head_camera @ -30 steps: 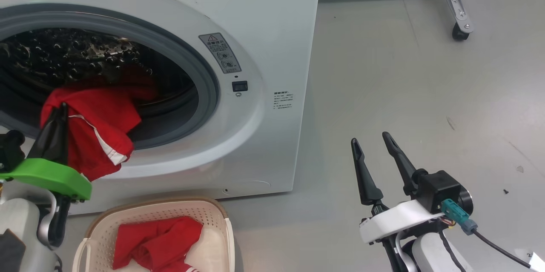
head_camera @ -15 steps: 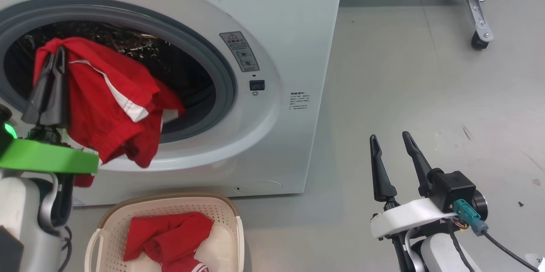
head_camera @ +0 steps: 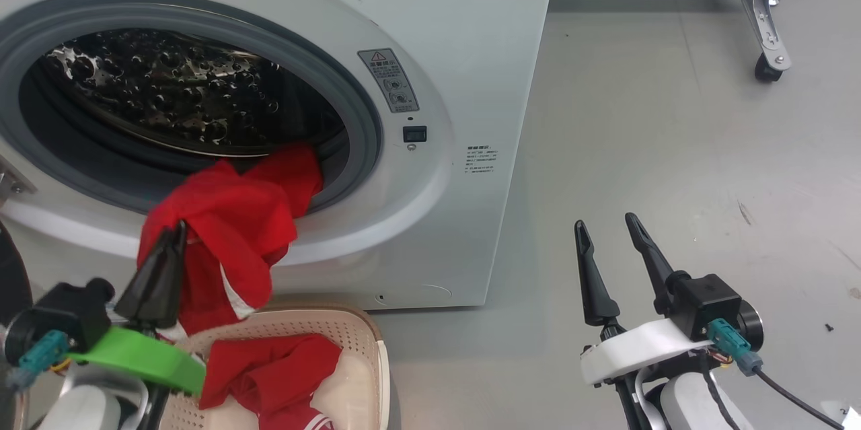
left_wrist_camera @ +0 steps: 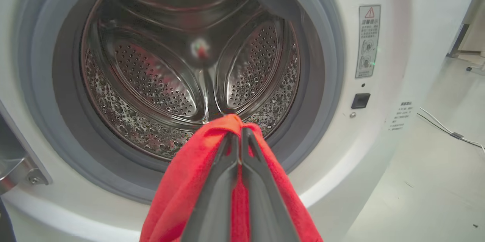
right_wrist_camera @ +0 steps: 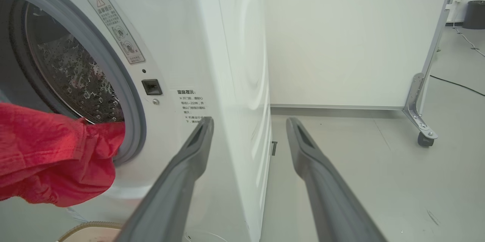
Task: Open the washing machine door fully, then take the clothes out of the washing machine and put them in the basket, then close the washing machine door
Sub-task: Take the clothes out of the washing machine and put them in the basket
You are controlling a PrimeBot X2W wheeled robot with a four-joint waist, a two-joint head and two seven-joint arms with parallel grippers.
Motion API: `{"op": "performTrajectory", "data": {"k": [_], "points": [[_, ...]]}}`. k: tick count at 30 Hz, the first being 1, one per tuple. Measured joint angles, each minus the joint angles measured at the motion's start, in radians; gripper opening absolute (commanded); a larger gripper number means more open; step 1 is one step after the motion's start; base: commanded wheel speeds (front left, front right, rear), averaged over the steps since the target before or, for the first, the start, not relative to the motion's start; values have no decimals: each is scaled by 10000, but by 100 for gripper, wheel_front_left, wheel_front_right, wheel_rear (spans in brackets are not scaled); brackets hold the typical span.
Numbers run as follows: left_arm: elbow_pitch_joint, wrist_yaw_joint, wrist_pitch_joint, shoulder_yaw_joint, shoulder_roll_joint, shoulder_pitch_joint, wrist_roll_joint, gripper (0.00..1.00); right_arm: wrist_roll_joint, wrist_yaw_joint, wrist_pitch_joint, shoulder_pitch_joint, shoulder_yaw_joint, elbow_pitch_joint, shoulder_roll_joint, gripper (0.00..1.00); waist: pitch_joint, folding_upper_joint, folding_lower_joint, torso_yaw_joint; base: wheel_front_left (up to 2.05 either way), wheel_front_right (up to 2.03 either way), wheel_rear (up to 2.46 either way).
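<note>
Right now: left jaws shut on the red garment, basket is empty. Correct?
Not quite. The basket is not empty: the head view shows red cloth lying in it. The rest holds: left jaws shut on the red garment.

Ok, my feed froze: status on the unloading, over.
Left gripper shut on clothes, above basket, tail on drum seal. Right gripper open, empty. Red cloth already in basket. Path clear.

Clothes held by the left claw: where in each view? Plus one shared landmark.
Head view: clothes lower left, hanging from the drum mouth.
Left wrist view: clothes bottom centre, draped around the shut left claw.
Right wrist view: clothes left edge, at the drum mouth.
Shared landmark: warning label right of the drum.
</note>
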Motion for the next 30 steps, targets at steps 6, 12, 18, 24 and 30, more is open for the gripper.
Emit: {"op": "performTrajectory", "data": {"k": [6, 12, 18, 24, 30], "points": [[435, 0, 389, -261, 247, 358, 2, 0, -40, 86, 0, -1, 127, 48, 0, 100, 98, 0, 0, -181, 0, 0, 0], [1126, -2, 1237, -715, 326, 547, -75, 0, -115, 86, 0, -7, 201, 46, 0, 100, 327, 0, 0, -386, 0, 0, 0], [1657, -10, 1674, -709, 326, 739, -372, 0, -163, 84, 0, -55, 272, 29, 0, 100, 566, 0, 0, -596, 0, 0, 0], [2021, -12, 1990, -809, 332, 733, -616, 0, -190, 77, 0, -198, 420, -33, 0, 100, 906, 0, 0, -891, 0, 0, 0], [2719, -12, 2441, -915, 433, 689, -683, 0, -190, -15, 0, -249, 546, -123, -2, 100, 1289, 0, 0, -1190, 0, 0, 0]]}}
